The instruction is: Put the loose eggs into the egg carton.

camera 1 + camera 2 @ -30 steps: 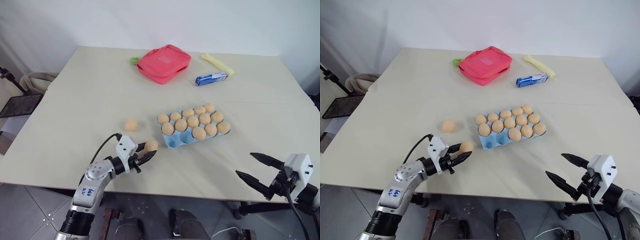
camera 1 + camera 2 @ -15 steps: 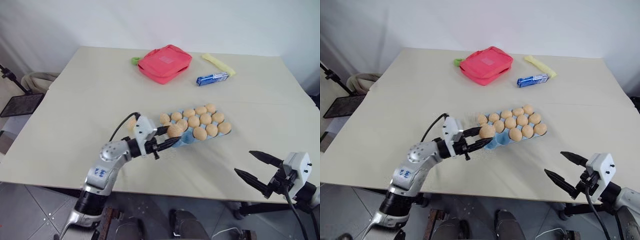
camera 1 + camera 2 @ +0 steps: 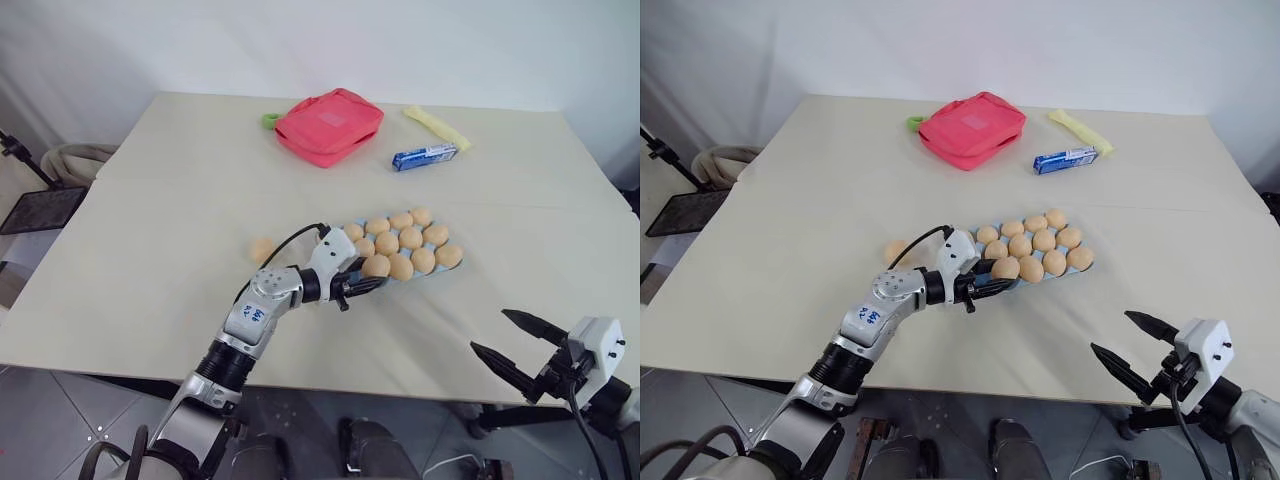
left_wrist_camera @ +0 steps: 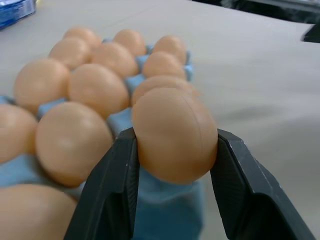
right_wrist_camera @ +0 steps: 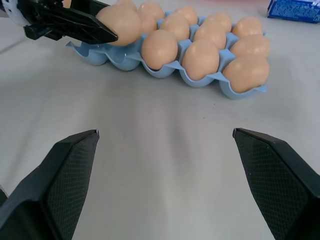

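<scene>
left wrist view | egg upright in left gripper

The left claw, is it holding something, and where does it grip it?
Yes: the left gripper holds one egg, pinched across its sides between its two black fingers, over the near edge of the egg carton. The right gripper holds nothing.

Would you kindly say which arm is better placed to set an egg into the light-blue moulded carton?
Left: the left gripper already holds a tan-orange egg over the carton; the right gripper waits open, apart.
</scene>
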Robot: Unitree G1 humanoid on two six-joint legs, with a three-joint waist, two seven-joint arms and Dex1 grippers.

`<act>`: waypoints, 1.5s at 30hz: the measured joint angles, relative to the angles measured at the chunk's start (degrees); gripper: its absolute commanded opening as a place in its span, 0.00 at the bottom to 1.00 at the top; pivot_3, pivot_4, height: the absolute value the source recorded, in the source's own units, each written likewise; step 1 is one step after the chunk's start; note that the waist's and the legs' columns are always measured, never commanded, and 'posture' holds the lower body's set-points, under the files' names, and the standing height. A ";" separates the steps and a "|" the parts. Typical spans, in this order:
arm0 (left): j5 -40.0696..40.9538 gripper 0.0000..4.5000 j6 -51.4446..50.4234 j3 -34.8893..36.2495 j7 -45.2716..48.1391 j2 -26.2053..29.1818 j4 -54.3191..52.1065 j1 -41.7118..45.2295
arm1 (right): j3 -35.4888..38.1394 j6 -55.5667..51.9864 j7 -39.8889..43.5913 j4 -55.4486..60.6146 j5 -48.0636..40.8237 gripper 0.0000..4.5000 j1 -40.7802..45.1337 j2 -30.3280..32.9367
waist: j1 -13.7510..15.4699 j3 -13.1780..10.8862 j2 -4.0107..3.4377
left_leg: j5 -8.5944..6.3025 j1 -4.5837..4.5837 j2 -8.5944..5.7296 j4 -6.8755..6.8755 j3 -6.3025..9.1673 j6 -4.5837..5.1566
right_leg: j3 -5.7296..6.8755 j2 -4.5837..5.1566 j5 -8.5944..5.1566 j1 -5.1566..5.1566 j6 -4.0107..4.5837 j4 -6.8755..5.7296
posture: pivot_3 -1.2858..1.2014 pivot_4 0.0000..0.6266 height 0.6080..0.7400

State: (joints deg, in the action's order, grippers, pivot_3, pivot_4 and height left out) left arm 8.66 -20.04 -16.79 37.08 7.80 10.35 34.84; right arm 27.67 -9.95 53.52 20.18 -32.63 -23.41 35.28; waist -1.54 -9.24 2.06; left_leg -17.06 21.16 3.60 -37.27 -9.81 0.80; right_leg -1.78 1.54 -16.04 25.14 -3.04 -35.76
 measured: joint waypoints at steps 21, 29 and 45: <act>3.82 0.99 -2.74 7.86 0.24 3.70 -14.83 -5.80 | -0.48 0.83 -0.34 -0.20 -0.02 1.00 2.33 0.51 | -0.07 0.00 -0.08 | 0.02 -0.07 0.05 0.02 0.00 -0.06 | 0.01 -0.03 -0.02 0.00 0.04 -0.13 | 0.52 0.24 1.00; 11.32 0.99 7.46 22.78 7.82 13.67 -17.27 -21.16 | -2.15 0.86 2.56 -2.74 -0.05 1.00 5.13 1.14 | 0.06 -0.03 -0.15 | 0.04 -0.11 0.08 -0.03 -0.02 -0.11 | 0.08 0.03 -0.09 -0.02 0.16 -0.16 | 0.52 0.24 1.00; 12.29 0.99 5.41 36.10 -9.28 14.22 -13.96 -32.37 | -2.49 0.93 5.00 -4.97 -0.14 1.00 7.47 2.44 | -0.01 -0.03 -0.14 | -0.14 -0.10 0.02 0.06 -0.05 -0.19 | 0.12 0.20 -0.12 -0.11 0.24 0.12 | 0.52 0.24 1.00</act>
State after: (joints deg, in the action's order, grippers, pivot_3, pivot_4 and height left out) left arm 20.95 -14.63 19.31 27.80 22.03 -3.61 2.47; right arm 25.18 -9.02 58.52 15.21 -32.77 -15.94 37.71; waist -1.55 -9.27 1.91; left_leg -17.20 21.06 3.62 -37.21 -9.86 0.61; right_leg -1.66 1.74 -16.16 25.03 -2.81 -35.63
